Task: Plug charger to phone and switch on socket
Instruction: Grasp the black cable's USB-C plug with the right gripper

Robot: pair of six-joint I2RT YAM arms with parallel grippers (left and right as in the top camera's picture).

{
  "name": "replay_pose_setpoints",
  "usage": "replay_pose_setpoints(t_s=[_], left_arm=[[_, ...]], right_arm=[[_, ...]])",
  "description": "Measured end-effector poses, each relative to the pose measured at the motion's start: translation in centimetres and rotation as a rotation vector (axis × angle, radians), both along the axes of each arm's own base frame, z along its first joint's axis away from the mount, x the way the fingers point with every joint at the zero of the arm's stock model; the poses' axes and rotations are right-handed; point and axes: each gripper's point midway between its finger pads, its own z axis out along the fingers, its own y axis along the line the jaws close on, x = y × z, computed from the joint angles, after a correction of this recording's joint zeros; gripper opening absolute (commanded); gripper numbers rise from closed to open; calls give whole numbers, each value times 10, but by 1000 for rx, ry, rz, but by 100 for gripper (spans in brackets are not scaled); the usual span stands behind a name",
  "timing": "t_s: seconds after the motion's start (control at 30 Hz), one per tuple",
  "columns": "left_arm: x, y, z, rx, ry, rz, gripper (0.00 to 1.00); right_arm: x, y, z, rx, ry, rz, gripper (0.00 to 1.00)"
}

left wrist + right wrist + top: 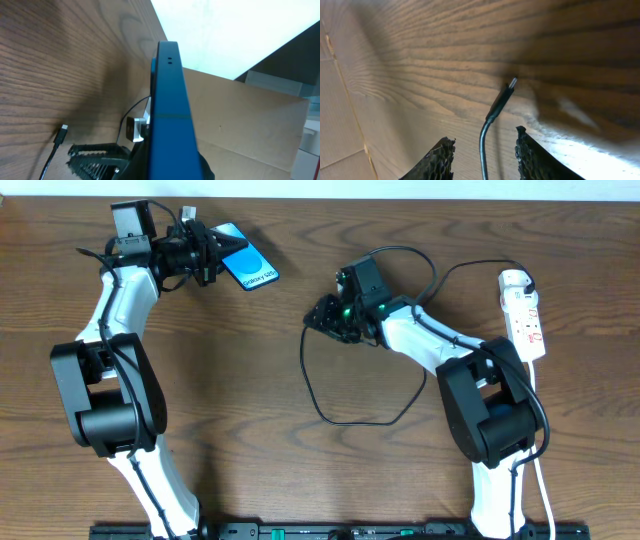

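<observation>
On the wooden table (300, 480), nearest to the arm bases, the charger (303, 365) lies in a wide loose loop between the two arms. Its one end runs up to the right gripper (322, 318), which is low over the table near the middle. In the right wrist view this gripper (484, 136) stands open with a moderate gap. The black cable passes between the two fingers (440, 157) without touching them, and the small plug tip (510, 85) rests on the wood just beyond the fingertips. The gripper holds nothing. To the right, well apart from it, the socket (525, 315) lies flat on the table, and its white cord (540, 470) goes down beside the right arm. Farther, at the far left side, the left gripper (232, 252) is closed on the phone (252, 270) and grips it at one end; the blue screen faces up to the overhead camera. In the left wrist view the phone (170, 115) is seen from its thin edge, with the charger tip (62, 131) on the table beyond it. Behind the table stands brown cardboard (240, 115).
</observation>
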Motion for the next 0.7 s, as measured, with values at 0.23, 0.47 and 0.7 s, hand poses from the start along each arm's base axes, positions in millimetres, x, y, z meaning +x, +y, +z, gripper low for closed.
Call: replay_pose_setpoints(t_s=[0.23, 0.47, 0.7], left_arm=[[0, 0, 0, 0, 0, 0, 8], [-1, 0, -1, -1, 9, 0, 7], [-2, -1, -2, -4, 23, -1, 7]], right_arm=[[-13, 17, -5, -44, -7, 13, 35], [-15, 18, -16, -72, -2, 0, 34], [-9, 20, -22, -66, -11, -7, 32]])
